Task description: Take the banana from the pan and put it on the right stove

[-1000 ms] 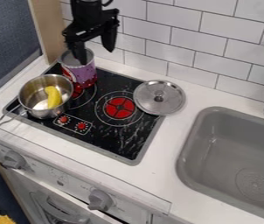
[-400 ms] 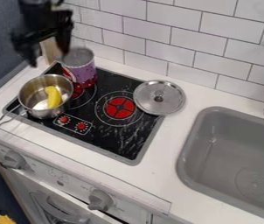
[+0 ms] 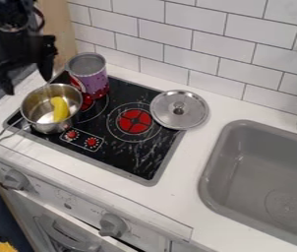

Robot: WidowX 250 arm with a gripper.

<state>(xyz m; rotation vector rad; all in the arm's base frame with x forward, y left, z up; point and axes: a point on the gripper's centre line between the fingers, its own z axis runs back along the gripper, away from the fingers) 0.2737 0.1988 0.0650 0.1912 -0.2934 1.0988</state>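
Camera view: we are seeing the open pincer (image 3: 27, 84) swinging away from the can (image 3: 88, 76) and dropping lower near the pan (image 3: 31, 105), where the banana (image 3: 60, 109) is lying; we are probably lining up the grasp.

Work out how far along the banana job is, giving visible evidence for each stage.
Done: none of the transfer yet, as the banana lies inside the pan.
In hand: nothing; the gripper hangs open near the pan's far left side, apart from the banana.
Left: grasp the banana, lift it out and lay it on the right burner, the one beside the lid.
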